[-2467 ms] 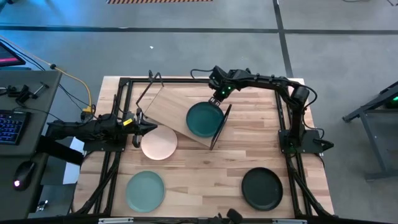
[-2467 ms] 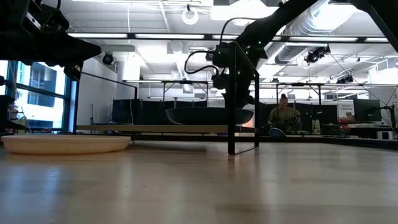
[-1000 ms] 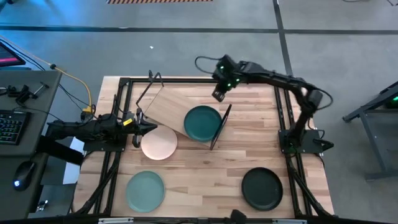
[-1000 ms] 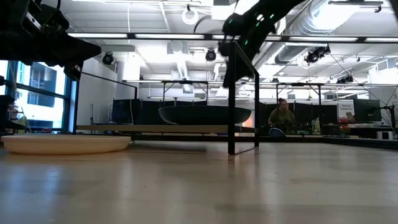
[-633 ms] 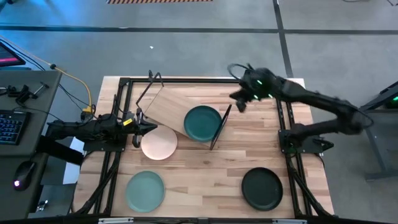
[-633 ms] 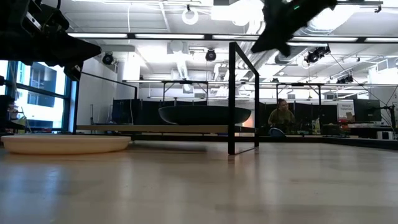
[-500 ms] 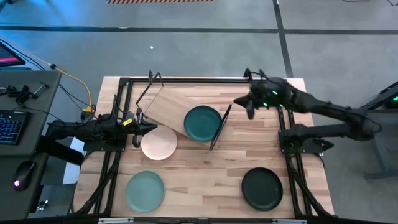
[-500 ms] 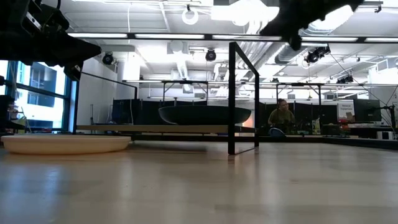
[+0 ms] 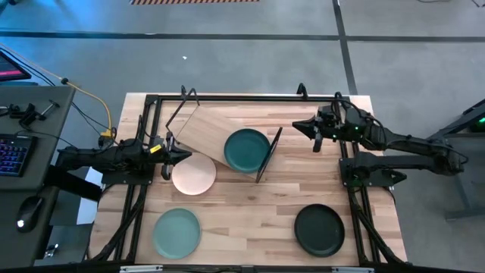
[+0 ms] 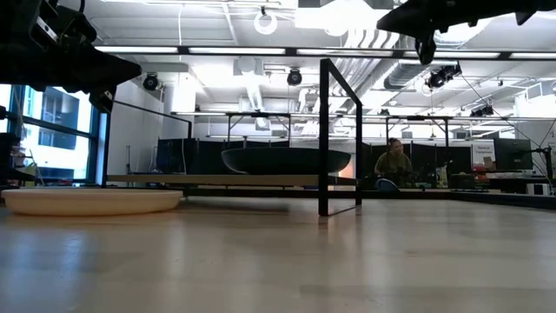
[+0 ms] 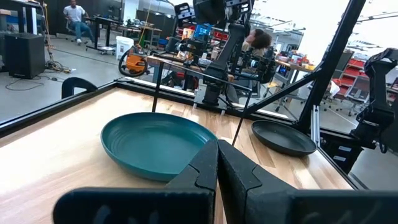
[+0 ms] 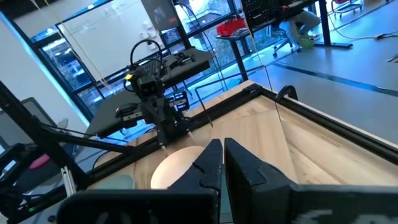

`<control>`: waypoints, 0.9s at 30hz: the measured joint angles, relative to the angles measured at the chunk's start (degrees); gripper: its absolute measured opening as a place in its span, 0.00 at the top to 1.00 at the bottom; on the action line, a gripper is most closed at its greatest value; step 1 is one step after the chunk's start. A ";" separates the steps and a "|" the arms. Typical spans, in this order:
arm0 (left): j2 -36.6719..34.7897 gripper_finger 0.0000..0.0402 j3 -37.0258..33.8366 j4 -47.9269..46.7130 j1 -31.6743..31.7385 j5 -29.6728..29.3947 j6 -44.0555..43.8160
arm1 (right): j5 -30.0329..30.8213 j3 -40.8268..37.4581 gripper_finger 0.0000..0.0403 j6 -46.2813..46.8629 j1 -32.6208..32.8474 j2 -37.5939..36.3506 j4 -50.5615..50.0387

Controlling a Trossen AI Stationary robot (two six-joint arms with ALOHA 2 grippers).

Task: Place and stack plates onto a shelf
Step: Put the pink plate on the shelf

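The dark teal plate (image 9: pixel 247 149) rests on its base on the pale wood shelf (image 9: pixel 208 130), near the shelf's black frame end (image 9: pixel 270 155); it also shows in the left wrist view (image 11: pixel 155 143) and the low view (image 10: pixel 285 161). The pink-cream plate (image 9: pixel 193 174), the mint plate (image 9: pixel 176 231) and the black plate (image 9: pixel 319 230) lie flat on the table. My right gripper (image 9: pixel 298 127) hangs shut and empty, to the right of the shelf and above the table. My left gripper (image 9: pixel 170 152) is shut and empty at the pink plate's left edge.
The shelf lies askew on the butcher-block table (image 9: pixel 250 205). Black frame rails (image 9: pixel 227 97) run along the table's far and side edges. A desk with a keyboard (image 9: pixel 11 155) stands left of the table. A person (image 10: pixel 395 165) sits far behind it.
My right gripper has drawn back from above the shelf's far side toward the table's right edge, and it has turned level, pointing toward the table's left. The teal plate has stayed on the shelf.
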 joint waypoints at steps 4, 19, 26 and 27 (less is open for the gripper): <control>0.02 1.00 0.00 0.99 0.00 0.01 -1.61 | 0.00 -0.02 1.00 0.05 0.00 0.29 0.41; 5.75 0.96 10.31 35.44 -0.79 -11.74 -33.57 | 0.31 -0.02 1.00 4.48 -0.02 0.53 0.74; 22.74 0.80 31.37 13.85 -2.50 -4.28 -30.03 | 0.33 -0.02 1.00 4.59 -0.02 0.53 0.74; 25.50 0.77 34.23 9.22 -2.65 -2.61 -29.92 | 0.35 -0.02 1.00 4.59 -0.02 0.53 0.74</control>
